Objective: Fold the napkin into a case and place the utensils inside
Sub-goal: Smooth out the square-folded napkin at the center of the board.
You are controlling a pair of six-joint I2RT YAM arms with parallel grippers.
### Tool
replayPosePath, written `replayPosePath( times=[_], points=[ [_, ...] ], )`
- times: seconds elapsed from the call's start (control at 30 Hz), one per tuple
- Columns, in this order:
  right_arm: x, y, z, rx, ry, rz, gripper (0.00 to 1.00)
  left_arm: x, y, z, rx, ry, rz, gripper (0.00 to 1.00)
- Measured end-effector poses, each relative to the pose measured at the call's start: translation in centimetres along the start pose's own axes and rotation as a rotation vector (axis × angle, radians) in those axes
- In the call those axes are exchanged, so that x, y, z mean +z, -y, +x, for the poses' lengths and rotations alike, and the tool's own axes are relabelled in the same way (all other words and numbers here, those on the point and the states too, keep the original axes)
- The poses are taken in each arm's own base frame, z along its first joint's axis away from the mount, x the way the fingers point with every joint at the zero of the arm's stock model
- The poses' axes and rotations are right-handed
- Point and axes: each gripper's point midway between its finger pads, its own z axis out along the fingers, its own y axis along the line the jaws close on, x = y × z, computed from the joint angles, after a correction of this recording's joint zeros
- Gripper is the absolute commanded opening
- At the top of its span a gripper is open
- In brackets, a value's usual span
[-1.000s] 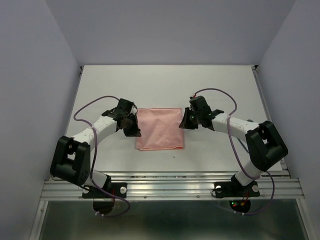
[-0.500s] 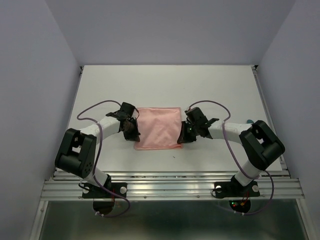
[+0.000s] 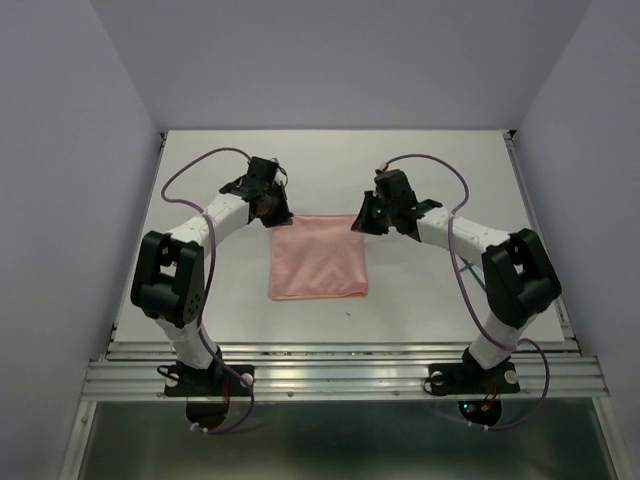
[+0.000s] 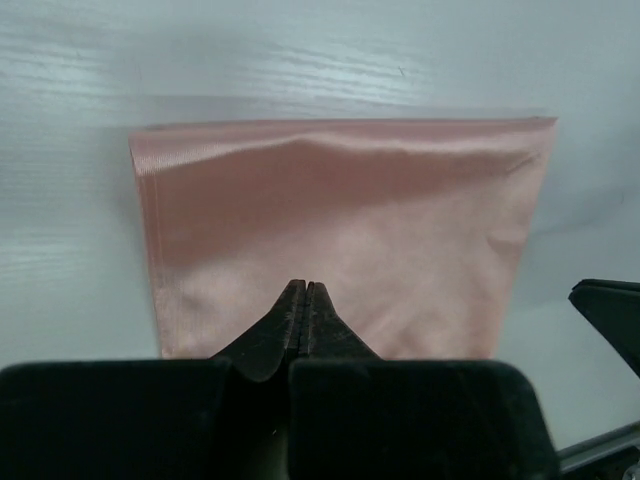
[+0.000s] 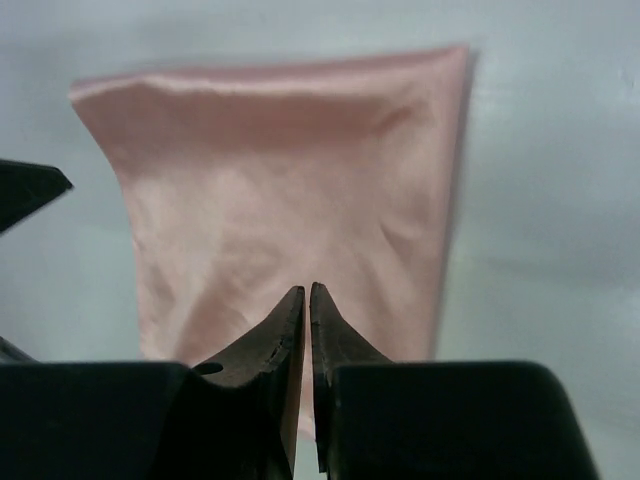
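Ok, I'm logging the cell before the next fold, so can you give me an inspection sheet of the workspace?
Surface: white table, one small dark speck by the cloth's near edge.
Job's things: napkin lies as a flat pink rectangle between the arms; utensils: thin teal things at the table's right, partly hidden by the right arm.
Clutter: nothing seen.
Grippers: left claw and right claw shut at the napkin's far corners; whether they pinch cloth cannot be told.
Cables: purple cables loop off each arm, clear of the napkin.
Surroundings: pale walls on three sides, metal rail at the near edge.

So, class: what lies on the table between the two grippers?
The napkin: its far edge runs from the left gripper to the right gripper, as the top view shows.
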Motion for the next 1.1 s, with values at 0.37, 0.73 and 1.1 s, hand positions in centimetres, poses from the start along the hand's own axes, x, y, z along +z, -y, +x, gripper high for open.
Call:
replayPosePath(
  times=[0.37, 0.73, 1.1],
  points=[
    [8.0, 3.8, -5.3, 0.062, 0.006, 0.068, 0.10, 6.3, -2.9, -1.8, -0.036, -0.017, -0.099, 0.00],
    [9.7, 4.5, -5.6, 0.057, 0.002, 0.080, 0.11, 8.4, -4.2, -2.1, -0.044, -0.017, -0.137, 0.00],
    [0.8, 0.6, -3.7, -0.015, 0.049, -0.038, 0.09, 6.6, -4.5, -3.1, -0.049, 0.015, -0.162, 0.00]
  ],
)
